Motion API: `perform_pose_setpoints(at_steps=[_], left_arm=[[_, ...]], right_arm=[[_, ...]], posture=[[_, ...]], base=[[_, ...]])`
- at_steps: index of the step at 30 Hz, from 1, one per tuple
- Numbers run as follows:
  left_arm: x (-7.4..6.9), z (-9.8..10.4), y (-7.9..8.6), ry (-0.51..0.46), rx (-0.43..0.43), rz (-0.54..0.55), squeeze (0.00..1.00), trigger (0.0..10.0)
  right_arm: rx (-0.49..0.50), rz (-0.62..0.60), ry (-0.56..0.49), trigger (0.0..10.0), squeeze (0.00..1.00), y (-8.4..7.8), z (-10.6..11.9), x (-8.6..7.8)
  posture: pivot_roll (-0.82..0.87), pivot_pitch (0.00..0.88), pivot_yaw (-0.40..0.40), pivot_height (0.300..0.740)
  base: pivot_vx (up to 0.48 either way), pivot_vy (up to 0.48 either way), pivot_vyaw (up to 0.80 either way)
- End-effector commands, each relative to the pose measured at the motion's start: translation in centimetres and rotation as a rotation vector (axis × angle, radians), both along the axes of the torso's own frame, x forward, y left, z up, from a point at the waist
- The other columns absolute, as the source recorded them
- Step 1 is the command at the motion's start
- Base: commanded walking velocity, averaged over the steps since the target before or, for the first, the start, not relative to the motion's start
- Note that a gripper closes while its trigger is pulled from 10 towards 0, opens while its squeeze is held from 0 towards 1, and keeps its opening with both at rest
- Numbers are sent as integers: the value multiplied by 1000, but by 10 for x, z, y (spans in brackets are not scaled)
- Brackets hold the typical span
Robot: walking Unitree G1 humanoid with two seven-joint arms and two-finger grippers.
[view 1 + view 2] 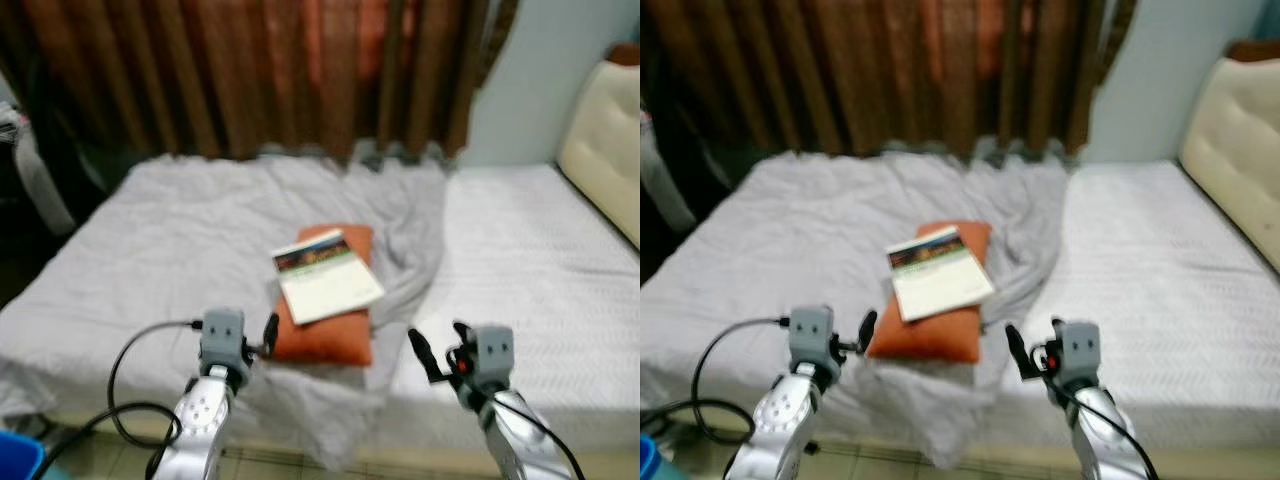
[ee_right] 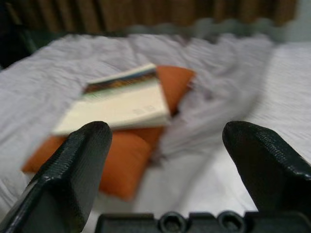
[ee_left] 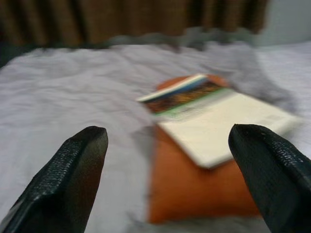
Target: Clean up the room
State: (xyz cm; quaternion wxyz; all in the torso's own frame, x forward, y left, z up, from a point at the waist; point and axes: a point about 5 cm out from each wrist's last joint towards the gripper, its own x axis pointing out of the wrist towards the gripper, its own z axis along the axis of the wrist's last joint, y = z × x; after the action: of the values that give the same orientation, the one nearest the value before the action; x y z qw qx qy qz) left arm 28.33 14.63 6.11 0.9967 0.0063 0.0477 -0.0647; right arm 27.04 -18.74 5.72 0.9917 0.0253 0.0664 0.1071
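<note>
Landmark: we took the bed [image 1: 150, 250] as our reference, with its rumpled grey sheet [image 1: 400, 230] bunched toward the middle.
Book: we saw the book [image 1: 326, 276] lying closed on top of the orange pillow [image 1: 325, 335], both near the bed's front edge, about midway along it.
Left gripper: our left gripper [image 1: 262, 338] was raised at the bed's front edge, just beside the pillow's near corner; its fingers were spread apart and held nothing, and its wrist view looked straight at the book.
Right gripper: our right gripper [image 1: 440, 352] hung over the bed's front edge, on the far side of the pillow from the left one, fingers likewise parted and empty.
Backdrop: brown curtains [image 1: 250, 70] hung behind the bed, a cream headboard [image 1: 600, 140] at its end.
Progress: we judged the tidying barely begun; the book was ungrasped, the pillow misplaced, the sheet unsmoothed.
</note>
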Motion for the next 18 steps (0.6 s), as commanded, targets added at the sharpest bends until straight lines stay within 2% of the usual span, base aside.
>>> perform_pose_setpoints(at_steps=[1,18], left_arm=[[0,0,7,0,5,20,0,10000],[5,-1,6,16,20,-23,0,10000]], right_arm=[[6,22,-5,10000,0,6,1,2],[-2,19,-7,10000,0,7,0,0]], posture=[[-24,18,17,740],[-30,7,24,740]], base=[[469,0,0],[471,0,0]])
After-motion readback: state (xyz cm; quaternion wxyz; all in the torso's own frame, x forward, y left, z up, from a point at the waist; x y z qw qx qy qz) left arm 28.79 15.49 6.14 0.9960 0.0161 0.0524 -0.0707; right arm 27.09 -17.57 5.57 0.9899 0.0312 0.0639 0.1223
